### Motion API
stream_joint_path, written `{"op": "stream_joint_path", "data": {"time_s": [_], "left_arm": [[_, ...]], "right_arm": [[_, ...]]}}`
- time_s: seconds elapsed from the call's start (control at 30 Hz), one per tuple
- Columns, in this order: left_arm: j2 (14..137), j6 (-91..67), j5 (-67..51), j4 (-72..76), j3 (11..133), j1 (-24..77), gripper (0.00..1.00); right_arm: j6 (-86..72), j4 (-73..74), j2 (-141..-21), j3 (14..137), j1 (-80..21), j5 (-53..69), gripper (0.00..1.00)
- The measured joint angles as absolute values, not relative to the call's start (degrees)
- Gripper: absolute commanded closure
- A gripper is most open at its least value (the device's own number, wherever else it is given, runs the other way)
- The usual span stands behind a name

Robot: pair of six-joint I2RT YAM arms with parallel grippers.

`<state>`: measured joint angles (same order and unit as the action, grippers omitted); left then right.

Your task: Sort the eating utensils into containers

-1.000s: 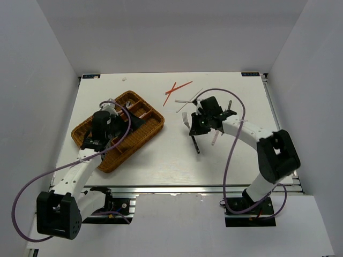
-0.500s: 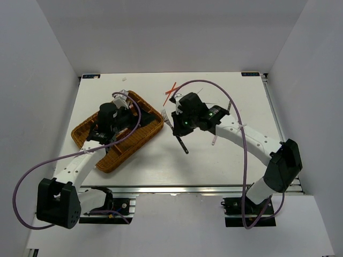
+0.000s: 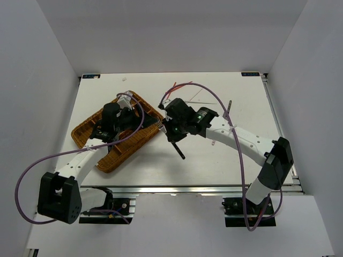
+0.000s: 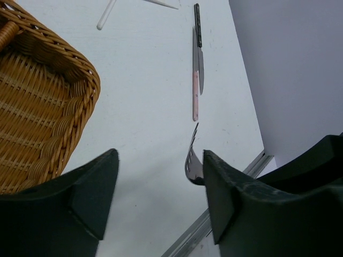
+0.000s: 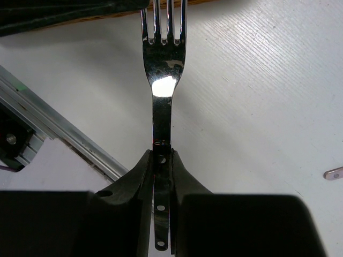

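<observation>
My right gripper (image 3: pixel 172 130) is shut on a silver fork (image 3: pixel 179 151) and holds it above the table, just right of the brown wicker tray (image 3: pixel 86 134). In the right wrist view the fork (image 5: pixel 161 80) stands straight out of the shut fingers (image 5: pixel 162 160), tines toward the tray. My left gripper (image 3: pixel 143 124) is open and empty over the tray's right end. Its wrist view shows the tray corner (image 4: pixel 48 101), the open gripper (image 4: pixel 161 198) and the fork's tines (image 4: pixel 191 163) by its right finger. Red chopsticks (image 3: pixel 169 92) lie beyond, partly under a cable.
A dark-handled knife (image 4: pixel 199 59) and a pink-handled utensil (image 4: pixel 195 96) lie side by side on the table to the right; the knife (image 3: pixel 229 105) also shows from above. A thin whitish chopstick (image 4: pixel 105 14) lies farther off. The metal table edge (image 5: pixel 64 128) is near.
My right arm has swung left with the fork, from mid-table to the tray's right edge. My left gripper has shifted along the tray toward its far right end.
</observation>
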<state>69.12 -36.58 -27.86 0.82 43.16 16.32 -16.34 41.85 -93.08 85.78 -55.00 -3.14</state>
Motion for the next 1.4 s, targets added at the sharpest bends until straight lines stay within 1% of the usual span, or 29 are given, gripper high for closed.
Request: {"op": "stream_joint_path", "data": {"time_s": [0.03,0.13,0.23,0.3,0.37,0.43,0.5,0.53,0.63,0.67,0.7,0.73,0.77,0.8,0.97,1.03,1.1,1.23,1.3,1.4], "left_arm": [[69.12,-36.8,-27.94,1.17,43.16,16.34,0.37],[69.14,-37.28,-28.12,2.07,43.16,16.47,0.52],[69.65,-37.52,-28.53,2.74,43.16,16.71,0.54],[70.11,-37.67,-28.77,3.18,43.16,16.8,0.64],[70.41,-37.91,-29.15,3.44,43.16,16.95,0.69],[70.57,-38.13,-29.3,3.64,43.16,17.02,0.77],[70.87,-38.15,-29.43,3.81,43.16,17.08,0.98],[71.02,-37.82,-29.69,3.66,43.16,17.08,1.0],[71.31,-37.21,-30.2,3.44,43.16,17.04,1.0],[71.33,-37.19,-30.2,3.42,43.16,17.04,1.0],[71.31,-37.17,-29.85,3.38,43.16,17.04,1.0],[71.31,-37.23,-29.39,3.27,43.16,17.06,1.0],[71.26,-37.47,-28.62,2.96,43.16,17.08,1.0],[71.2,-37.78,-27.24,2.33,43.27,17.12,1.0],[71.16,-39.57,-11.42,-7.38,46.44,17.34,1.0],[71.16,-41.54,-3.18,-11.18,48.42,16.69,1.0],[70.94,-44.38,3.75,-13.67,49.54,15.51,1.0],[68.36,-54.5,19.84,-18.02,49.52,13.54,1.0],[66.04,-61.19,27.66,-19.38,48.8,13.23,1.0],[62.35,-71.61,36.62,-20.1,46.72,13.23,1.0]], "right_arm": [[-16.36,42.15,-93.38,86.24,-55.27,-3.22,1.0],[-16.47,42.48,-94.15,87.61,-56.05,-3.29,1.0],[-16.75,42.78,-94.35,88.53,-56.71,-3.29,1.0],[-16.84,43.27,-94.87,89.56,-57.04,-3.2,1.0],[-17.04,43.48,-95.55,90.26,-57.21,-3.22,1.0],[-17.1,43.57,-96.23,90.45,-57.23,-2.96,1.0],[-17.08,43.4,-96.97,90.67,-57.41,-1.89,1.0],[-17.06,43.44,-97.17,90.67,-57.52,-1.83,1.0],[-16.8,43.64,-97.21,90.67,-57.39,-1.74,1.0],[-16.71,43.59,-97.21,90.67,-57.39,-1.76,0.93],[-16.64,43.59,-97.21,90.65,-57.39,-1.76,0.79],[-16.71,43.53,-97.21,90.63,-57.39,-2.02,0.62],[-16.8,43.24,-97.19,90.54,-57.39,-2.72,0.19],[-17.23,42.61,-97.17,90.32,-57.39,-3.31,0.11],[-18.04,40.25,-93.47,86.26,-55.66,-5.67,0.11],[-18.52,39.9,-90.43,83.9,-53.78,-6.55,0.11],[-19.4,38.57,-84.58,79.68,-50.04,-7.88,0.11],[-20.49,36.88,-74.65,74.0,-43.53,-9.32,0.11],[-20.58,36.14,-71.9,72.42,-42.37,-9.47,0.11],[-20.56,35.48,-70.83,70.46,-42.22,-9.23,0.11]]}}
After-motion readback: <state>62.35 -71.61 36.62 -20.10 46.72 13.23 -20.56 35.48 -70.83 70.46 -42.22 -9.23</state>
